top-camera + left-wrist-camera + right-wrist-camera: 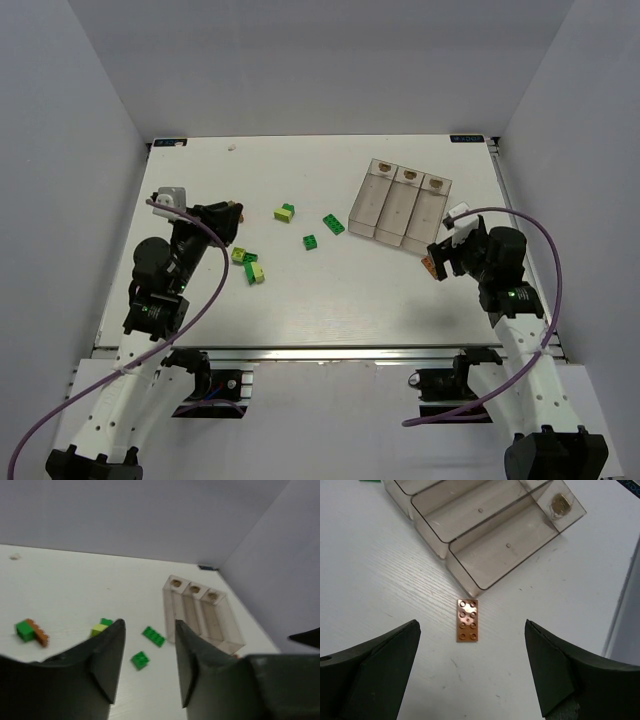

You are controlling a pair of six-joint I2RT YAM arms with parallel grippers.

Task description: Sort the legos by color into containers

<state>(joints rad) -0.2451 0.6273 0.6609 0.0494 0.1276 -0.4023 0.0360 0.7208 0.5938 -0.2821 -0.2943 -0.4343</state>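
Observation:
Three joined clear containers [400,205] stand at the back right and look empty. An orange flat lego [467,620] lies on the table just before the corner of the nearest container [490,545]. My right gripper [471,628] is open above it, one finger on each side, not touching; in the top view the right gripper [440,258] is beside the orange lego [428,265]. My left gripper [228,222] is open and empty [149,625]. Green legos [333,224] [310,242], a yellow-green and green pair [285,212] and a cluster [250,266] lie mid-table.
In the left wrist view a green lego joined to an orange piece [30,631] lies at the left, with the containers [200,615] far right. White walls enclose the table on three sides. A small white speck [232,148] lies at the back.

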